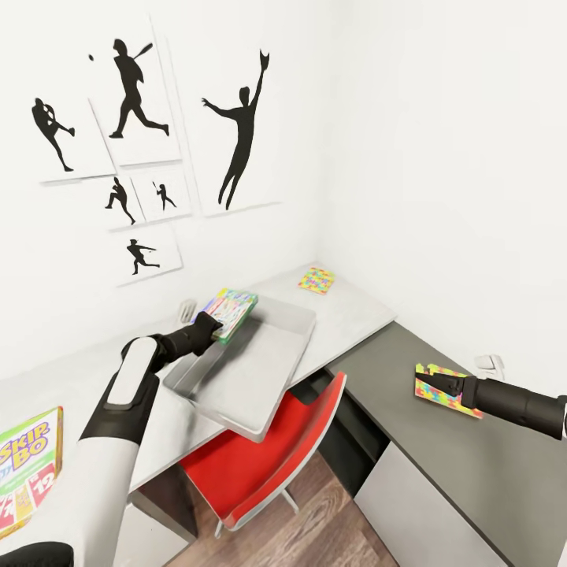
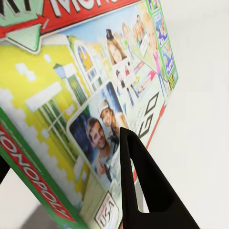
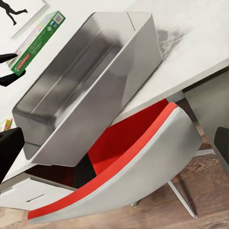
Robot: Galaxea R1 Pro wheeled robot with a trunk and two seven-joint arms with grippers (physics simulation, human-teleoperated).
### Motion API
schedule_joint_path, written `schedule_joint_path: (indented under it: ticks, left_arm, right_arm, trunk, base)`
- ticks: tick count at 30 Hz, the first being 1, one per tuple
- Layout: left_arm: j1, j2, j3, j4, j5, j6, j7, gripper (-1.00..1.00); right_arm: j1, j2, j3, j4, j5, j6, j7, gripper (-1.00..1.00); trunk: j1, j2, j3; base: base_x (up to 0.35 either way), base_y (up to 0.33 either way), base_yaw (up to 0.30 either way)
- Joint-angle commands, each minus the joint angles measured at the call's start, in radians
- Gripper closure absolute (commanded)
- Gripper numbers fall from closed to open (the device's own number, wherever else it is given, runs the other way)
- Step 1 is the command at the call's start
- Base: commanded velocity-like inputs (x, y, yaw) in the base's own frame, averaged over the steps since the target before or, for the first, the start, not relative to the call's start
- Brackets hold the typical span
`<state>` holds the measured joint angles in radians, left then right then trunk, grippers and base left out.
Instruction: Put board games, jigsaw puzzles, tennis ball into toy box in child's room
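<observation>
The left claw (image 1: 211, 321) pinched a green-edged board game (image 1: 229, 312) lettered "MONOPOLY" at the far rim of the toy box (image 1: 250, 370), tilted over the opening, probably ready to drop in. The right claw (image 1: 438, 386) was open and empty in front of a jigsaw puzzle (image 1: 442, 391) well clear of the toy box, likely awaiting its turn. A "SKIP-BO" box (image 1: 28, 480) and a second puzzle (image 1: 316, 279) lay on the worktop (image 1: 354, 311) outside the toy box.

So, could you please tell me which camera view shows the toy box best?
The right wrist view: the toy box shows whole there, with its walls and bare inside. The head view has it smaller, on the table, partly behind the left arm. The left wrist view looks at the Monopoly box instead.
</observation>
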<state>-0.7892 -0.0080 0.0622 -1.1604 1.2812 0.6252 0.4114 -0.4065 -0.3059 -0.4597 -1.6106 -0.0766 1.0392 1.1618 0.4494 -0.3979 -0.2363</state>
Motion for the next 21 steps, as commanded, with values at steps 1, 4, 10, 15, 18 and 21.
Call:
schedule_joint_path:
  ticks: [1,4,10,15,18,21]
  left_arm:
    - [-0.008,-0.002,0.002,0.006,0.009,0.004,0.01,1.0]
    - [-0.021,-0.003,-0.003,0.021,0.008,0.004,0.01,1.0]
    - [-0.073,-0.005,-0.037,0.103,0.008,0.001,0.008,1.0]
    - [-0.105,-0.008,-0.06,0.156,0.01,-0.005,0.006,1.0]
    - [-0.12,-0.018,-0.072,0.182,0.007,-0.009,0.005,1.0]
    - [-0.123,-0.023,-0.075,0.192,0.006,-0.01,0.005,1.0]
  right_arm:
    - [-0.001,0.0,0.0,0.0,-0.005,0.008,0.0,-1.0]
    - [-0.002,-0.001,0.0,0.0,-0.005,0.008,-0.001,-1.0]
    - [-0.003,0.0,0.0,0.0,-0.005,0.008,-0.001,-1.0]
    - [-0.003,0.001,0.0,0.0,-0.005,0.008,-0.001,-1.0]
    - [-0.003,0.002,0.0,0.0,-0.004,0.008,-0.001,-1.0]
    - [-0.003,0.002,0.0,0.0,-0.003,0.008,-0.001,-1.0]
  trunk:
    - [0.001,-0.002,-0.003]
    - [0.001,-0.002,-0.005]
    - [0.001,-0.002,-0.013]
    - [0.001,-0.002,-0.021]
    - [0.001,-0.002,-0.025]
    - [0.001,-0.002,-0.03]
  base:
    - [0.0,0.0,0.0]
    - [0.0,0.0,0.0]
    - [0.0,0.0,0.0]
    - [0.0,0.0,0.0]
    - [0.0,0.0,0.0]
    - [0.0,0.0,0.0]
